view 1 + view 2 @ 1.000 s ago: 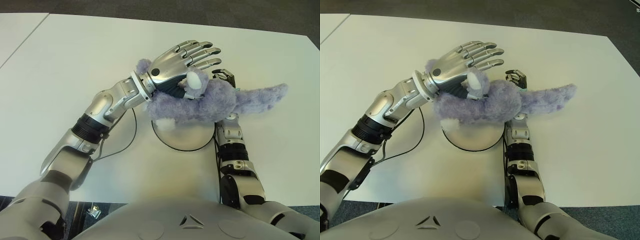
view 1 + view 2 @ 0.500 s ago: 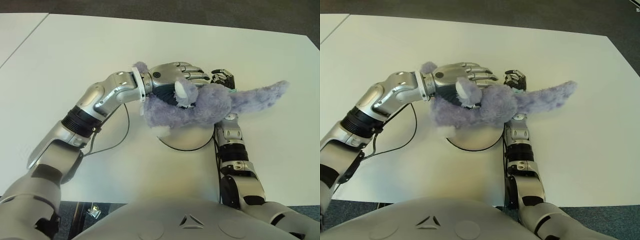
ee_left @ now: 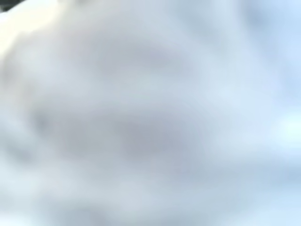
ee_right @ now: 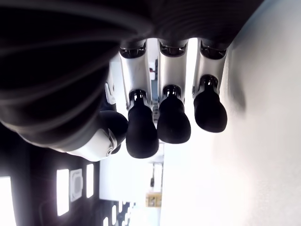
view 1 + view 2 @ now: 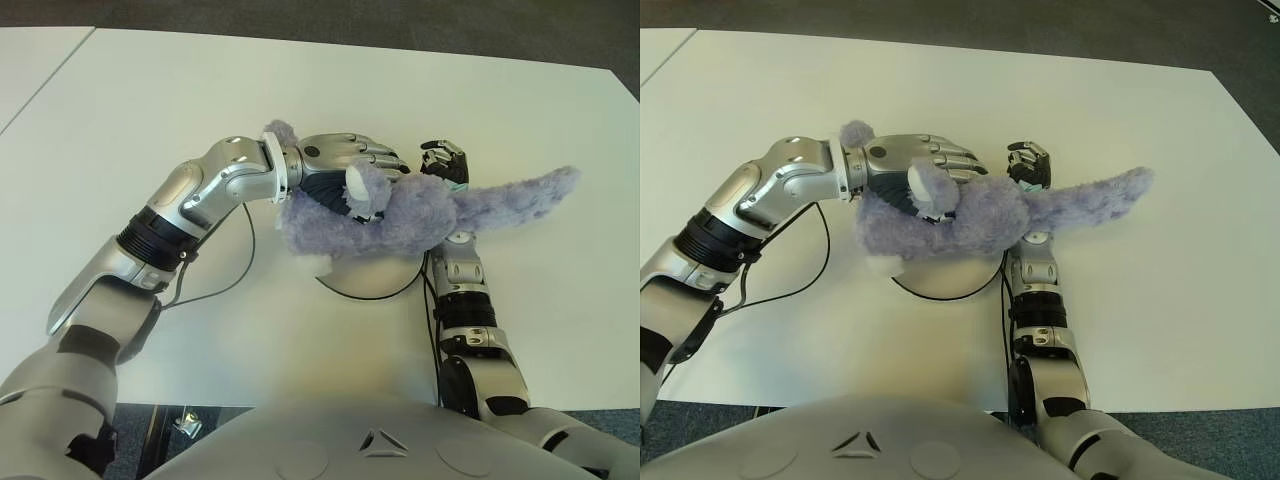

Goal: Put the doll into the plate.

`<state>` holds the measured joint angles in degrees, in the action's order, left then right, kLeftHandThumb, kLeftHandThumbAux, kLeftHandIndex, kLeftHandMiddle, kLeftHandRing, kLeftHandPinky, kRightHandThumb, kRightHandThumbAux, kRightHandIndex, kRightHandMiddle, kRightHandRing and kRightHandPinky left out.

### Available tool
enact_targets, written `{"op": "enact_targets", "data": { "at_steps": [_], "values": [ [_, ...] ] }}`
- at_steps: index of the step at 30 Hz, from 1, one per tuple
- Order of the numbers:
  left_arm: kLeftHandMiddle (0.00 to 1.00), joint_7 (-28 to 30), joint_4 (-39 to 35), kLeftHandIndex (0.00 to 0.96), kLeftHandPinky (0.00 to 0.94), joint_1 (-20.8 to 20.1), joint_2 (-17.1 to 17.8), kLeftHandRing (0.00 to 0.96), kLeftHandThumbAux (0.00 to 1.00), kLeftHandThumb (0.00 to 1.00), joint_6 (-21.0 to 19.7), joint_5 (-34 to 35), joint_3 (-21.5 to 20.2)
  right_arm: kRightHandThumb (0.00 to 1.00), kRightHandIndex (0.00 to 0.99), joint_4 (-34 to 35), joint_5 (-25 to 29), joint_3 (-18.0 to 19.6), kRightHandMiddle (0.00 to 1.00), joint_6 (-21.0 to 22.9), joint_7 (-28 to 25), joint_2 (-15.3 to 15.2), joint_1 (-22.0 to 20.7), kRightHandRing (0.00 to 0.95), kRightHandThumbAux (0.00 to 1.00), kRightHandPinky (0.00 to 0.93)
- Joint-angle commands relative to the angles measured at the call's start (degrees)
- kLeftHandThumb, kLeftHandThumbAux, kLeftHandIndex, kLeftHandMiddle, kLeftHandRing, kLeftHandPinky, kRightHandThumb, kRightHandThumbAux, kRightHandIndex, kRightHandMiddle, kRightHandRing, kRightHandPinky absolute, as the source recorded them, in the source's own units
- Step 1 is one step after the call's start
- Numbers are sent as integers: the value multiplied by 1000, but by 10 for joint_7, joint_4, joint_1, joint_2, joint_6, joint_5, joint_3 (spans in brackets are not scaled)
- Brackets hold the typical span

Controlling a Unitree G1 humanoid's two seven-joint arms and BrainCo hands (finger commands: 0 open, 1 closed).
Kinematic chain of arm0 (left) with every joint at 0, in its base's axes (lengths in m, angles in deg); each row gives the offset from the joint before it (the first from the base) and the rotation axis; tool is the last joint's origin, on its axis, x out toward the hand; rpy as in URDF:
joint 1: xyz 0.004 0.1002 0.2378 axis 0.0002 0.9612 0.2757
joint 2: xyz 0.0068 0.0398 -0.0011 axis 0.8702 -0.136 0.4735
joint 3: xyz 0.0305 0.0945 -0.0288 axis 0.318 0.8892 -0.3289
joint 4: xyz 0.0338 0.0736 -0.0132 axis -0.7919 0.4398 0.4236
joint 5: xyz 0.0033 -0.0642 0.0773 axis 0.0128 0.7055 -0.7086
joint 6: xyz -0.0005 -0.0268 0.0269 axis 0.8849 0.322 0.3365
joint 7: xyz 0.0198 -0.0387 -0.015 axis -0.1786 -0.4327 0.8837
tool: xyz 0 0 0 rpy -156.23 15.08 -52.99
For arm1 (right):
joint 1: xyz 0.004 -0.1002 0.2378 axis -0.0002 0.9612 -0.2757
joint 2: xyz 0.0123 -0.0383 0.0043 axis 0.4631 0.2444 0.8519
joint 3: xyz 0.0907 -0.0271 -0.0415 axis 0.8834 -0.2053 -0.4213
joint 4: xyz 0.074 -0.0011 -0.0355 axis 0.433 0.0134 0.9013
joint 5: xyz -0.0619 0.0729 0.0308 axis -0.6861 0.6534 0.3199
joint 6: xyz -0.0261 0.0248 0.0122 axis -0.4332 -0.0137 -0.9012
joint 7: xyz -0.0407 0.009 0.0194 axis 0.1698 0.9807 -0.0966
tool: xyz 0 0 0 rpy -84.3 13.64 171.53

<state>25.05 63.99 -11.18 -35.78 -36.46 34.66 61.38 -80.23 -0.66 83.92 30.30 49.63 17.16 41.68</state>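
Note:
A fluffy purple doll (image 5: 420, 215) with a long tail hangs over the round white plate (image 5: 375, 282) in the middle of the table. My left hand (image 5: 350, 160) is curled over the doll's head end, its fingers closed into the fur. Blurred fur (image 3: 150, 113) is all the left wrist view shows. My right hand (image 5: 443, 160) shows just behind the doll's body, beside the base of the tail. Its fingers (image 4: 173, 120) are curled around nothing in the right wrist view. The doll hides most of the plate.
The white table (image 5: 150, 110) stretches to the left and far side. A black cable (image 5: 235, 278) loops on it below my left forearm. The right forearm (image 5: 465, 290) lies along the plate's right side. Dark floor lies beyond the far edge.
My left hand, spread flat above the doll a second ago, has dropped and closed its fingers on it. The doll has shifted slightly left. The right hand has stayed put.

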Motion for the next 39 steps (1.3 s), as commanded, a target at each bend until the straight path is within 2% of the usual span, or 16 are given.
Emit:
{"op": "enact_targets", "data": {
  "at_steps": [1,9,18,22,30,39],
  "values": [
    [0,97,-5,0,1,-3,29,0,122,424,-5,34,26,713,443,-18,7,2,776,16,-7,7,22,768,713,726],
    [0,218,-1,0,37,-29,43,0,137,416,-16,117,49,714,443,-10,3,-1,768,17,-7,9,24,759,714,746],
    [0,285,34,0,6,-31,36,0,117,445,-30,226,36,713,442,-7,2,0,764,18,0,14,25,759,715,747],
    [0,315,57,0,1,-38,38,0,111,456,-18,275,23,713,441,-8,0,0,764,19,3,14,25,758,714,745],
    [0,328,61,0,0,-33,42,0,113,485,-8,310,-6,713,441,-4,-3,-2,768,25,7,15,24,760,715,750],
    [0,328,45,0,0,-21,44,0,99,478,-28,336,-41,714,442,-3,-4,-3,774,37,11,16,20,766,714,755]
  ]
}}
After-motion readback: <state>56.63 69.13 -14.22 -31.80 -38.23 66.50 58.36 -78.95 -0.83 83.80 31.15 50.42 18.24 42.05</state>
